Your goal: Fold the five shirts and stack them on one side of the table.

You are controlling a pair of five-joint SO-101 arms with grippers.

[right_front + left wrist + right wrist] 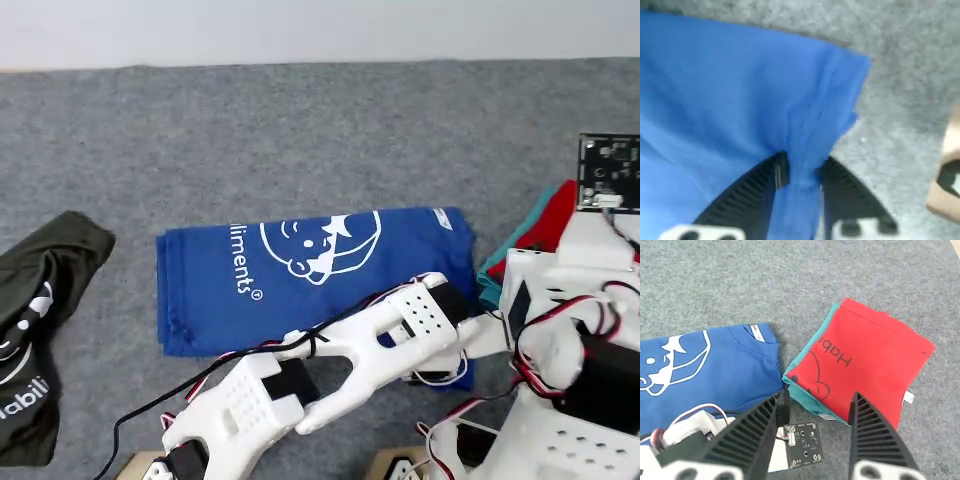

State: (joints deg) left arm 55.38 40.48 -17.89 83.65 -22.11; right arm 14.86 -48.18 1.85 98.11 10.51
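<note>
Left gripper [800, 167] is pinching the blue shirt [300, 270] lying mid-table [300, 120], jaws narrow on a bunched corner, probably to carry the next fold; right gripper [817, 400], jaws wide and empty, is hovering over the folded red shirt [870, 365] topping the right-edge stack; a dark green shirt [40, 300] is lying crumpled at the left edge.

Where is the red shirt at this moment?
In the high view the red shirt lies folded on a teal shirt at the right side of the table, just beyond the collar end of the blue shirt.
</note>
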